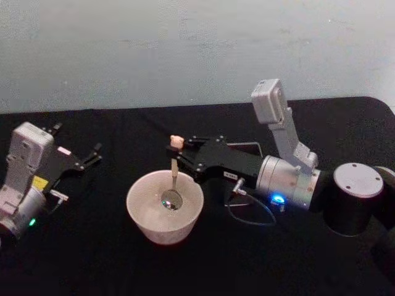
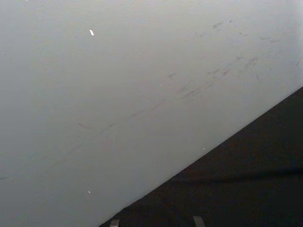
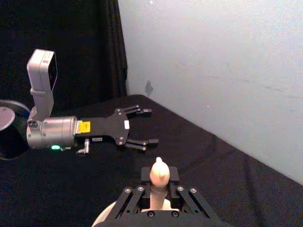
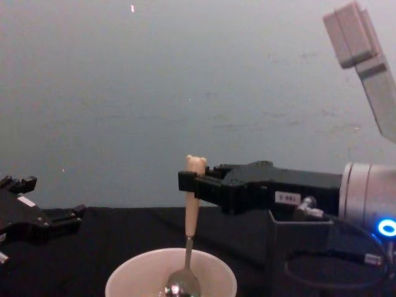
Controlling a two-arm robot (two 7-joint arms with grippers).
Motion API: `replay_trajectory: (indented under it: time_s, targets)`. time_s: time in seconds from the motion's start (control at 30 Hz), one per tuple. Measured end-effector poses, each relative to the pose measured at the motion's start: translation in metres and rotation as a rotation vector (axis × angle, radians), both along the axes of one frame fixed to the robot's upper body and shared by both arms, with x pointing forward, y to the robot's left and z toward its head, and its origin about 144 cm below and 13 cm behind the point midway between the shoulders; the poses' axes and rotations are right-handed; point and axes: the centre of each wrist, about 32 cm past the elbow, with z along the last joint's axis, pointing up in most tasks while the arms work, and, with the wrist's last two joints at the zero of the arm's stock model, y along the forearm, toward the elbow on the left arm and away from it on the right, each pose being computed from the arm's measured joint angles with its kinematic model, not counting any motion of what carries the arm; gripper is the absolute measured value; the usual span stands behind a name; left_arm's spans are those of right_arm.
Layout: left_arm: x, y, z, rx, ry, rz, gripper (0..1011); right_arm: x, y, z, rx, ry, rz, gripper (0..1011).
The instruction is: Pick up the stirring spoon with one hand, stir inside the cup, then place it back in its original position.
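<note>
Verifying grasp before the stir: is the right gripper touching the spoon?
Touching. Chest view: the right gripper is clamped on the stirring spoon, on its beige handle just under the bear head, no gap. Left gripper sits open, off left.

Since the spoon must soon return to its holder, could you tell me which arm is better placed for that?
The right. The right pincer grips the stirring spoon upright in the cup, and the dark holder stands close by that arm. The left pincer sits open, away past the cup.
</note>
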Motion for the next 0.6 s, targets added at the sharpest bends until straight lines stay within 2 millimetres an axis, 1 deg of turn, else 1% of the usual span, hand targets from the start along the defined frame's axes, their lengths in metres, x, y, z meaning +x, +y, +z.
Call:
replay_trajectory:
  time_s: [0.6]
  targets:
    - [0.0,0.0,0.0,0.0,0.0,0.0,1001,0.0009,-0.0008,0.0093,0.03,-0.003,-0.019,213]
